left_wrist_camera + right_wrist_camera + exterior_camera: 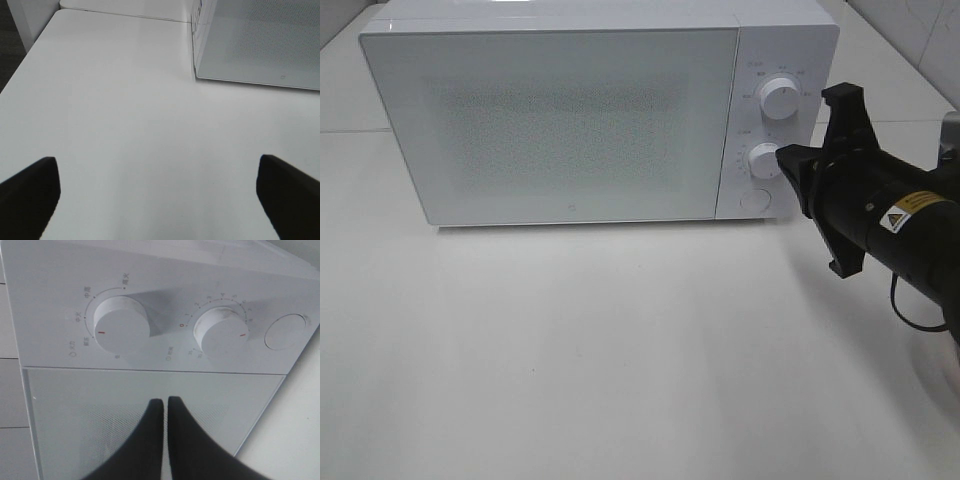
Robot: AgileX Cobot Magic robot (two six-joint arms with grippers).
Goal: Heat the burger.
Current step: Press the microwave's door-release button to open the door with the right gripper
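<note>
White table (pixel 620 350) held the closed microwave (pixel 560 110) at its far edge; burger showed in no view. Right gripper (pixel 786 160), pinched together empty, sat just beside the lower knob (pixel 764 161); left gripper (pixel 157 190) gaped, farther off.

Closed white microwave (pixel 560 120) — on white table (pixel 620 350)

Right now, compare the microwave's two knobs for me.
The upper knob is ringed by printed characters, the lower knob by numbers. The lower knob sits right beside the round button, while the upper knob is farther from it. Both are white, round and carry a short red marker line.
</note>
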